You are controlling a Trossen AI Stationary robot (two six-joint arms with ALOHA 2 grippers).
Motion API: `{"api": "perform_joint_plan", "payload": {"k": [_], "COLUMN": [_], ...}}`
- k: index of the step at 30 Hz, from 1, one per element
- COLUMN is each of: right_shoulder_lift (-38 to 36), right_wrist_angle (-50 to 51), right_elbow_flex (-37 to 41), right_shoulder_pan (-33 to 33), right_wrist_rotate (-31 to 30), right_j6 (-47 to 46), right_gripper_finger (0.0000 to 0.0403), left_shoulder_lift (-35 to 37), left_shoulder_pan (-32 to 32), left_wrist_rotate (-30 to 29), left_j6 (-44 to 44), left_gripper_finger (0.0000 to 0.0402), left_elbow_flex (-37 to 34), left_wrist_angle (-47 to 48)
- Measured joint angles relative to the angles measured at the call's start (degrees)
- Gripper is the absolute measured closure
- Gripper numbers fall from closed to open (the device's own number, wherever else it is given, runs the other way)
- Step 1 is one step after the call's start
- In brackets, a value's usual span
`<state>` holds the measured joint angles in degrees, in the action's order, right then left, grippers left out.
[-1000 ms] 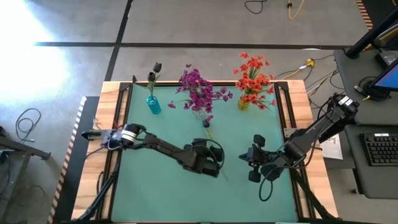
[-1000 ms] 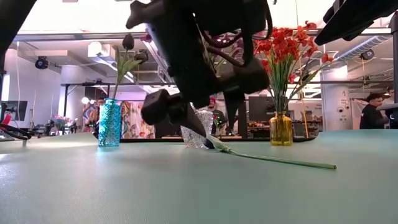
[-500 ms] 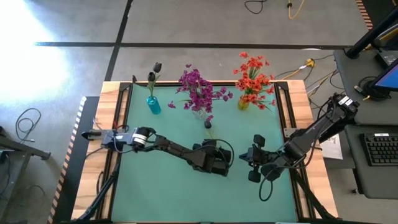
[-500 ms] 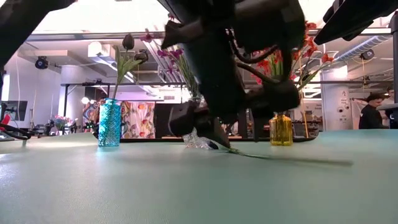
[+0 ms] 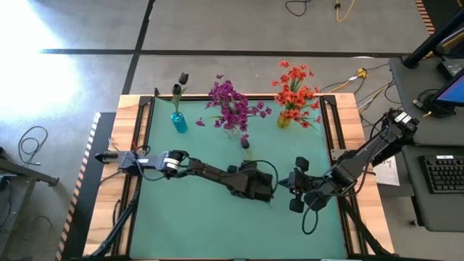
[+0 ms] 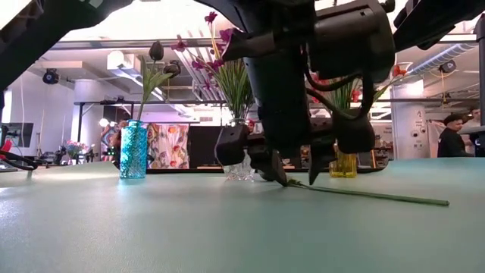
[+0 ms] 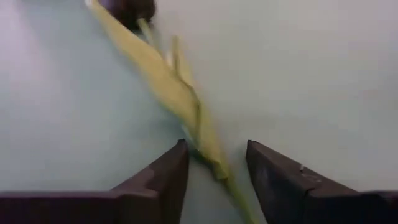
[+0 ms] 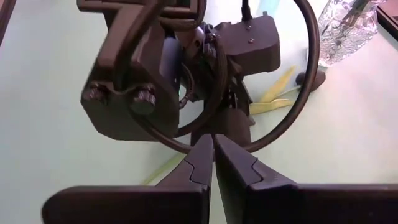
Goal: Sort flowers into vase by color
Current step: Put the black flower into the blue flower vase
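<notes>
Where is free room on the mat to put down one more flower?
The mat is bare along the near edge and on its left side, below the blue vase. It is crowded at the centre, where the left gripper straddles the lying flower near the right gripper, and along the vases.

The left arm stretches low from the table's left edge toward its middle, its hand [image 7: 216, 171] down at the surface with fingers parted. The right arm reaches in from the right edge, its hand [image 8: 213, 155] pressed closed, hovering near the left one.
</notes>
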<state>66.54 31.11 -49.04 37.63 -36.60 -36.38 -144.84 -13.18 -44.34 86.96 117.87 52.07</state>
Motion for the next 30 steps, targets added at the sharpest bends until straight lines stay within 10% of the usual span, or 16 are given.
{"api": "perform_joint_plan", "payload": {"k": [11, 22, 30], "right_shoulder_lift": [0.0, 0.0, 0.0], "right_wrist_angle": [0.3, 8.0, 8.5], "right_elbow_flex": [0.1, 0.1, 0.1], "right_shoulder_pan": [0.4, 3.5, 5.3], "right_wrist_rotate": [0.7, 2.5, 2.4], "right_j6": [0.0, -6.0, -7.2], "right_gripper_finger": [0.0392, 0.0392, 0.0392], "left_shoulder_lift": [0.2, 0.5, 3.1], "left_shoulder_pan": [-0.3, -5.6, -9.3], "left_wrist_rotate": [1.7, 5.3, 6.9], "left_j6": [3.1, -4.1, -19.8], "left_gripper_finger": [0.0394, 0.0401, 0.0401], "left_elbow_flex": [-0.2, 8.5, 15.7], "left_wrist_angle": [11.0, 32.0, 29.9]}}
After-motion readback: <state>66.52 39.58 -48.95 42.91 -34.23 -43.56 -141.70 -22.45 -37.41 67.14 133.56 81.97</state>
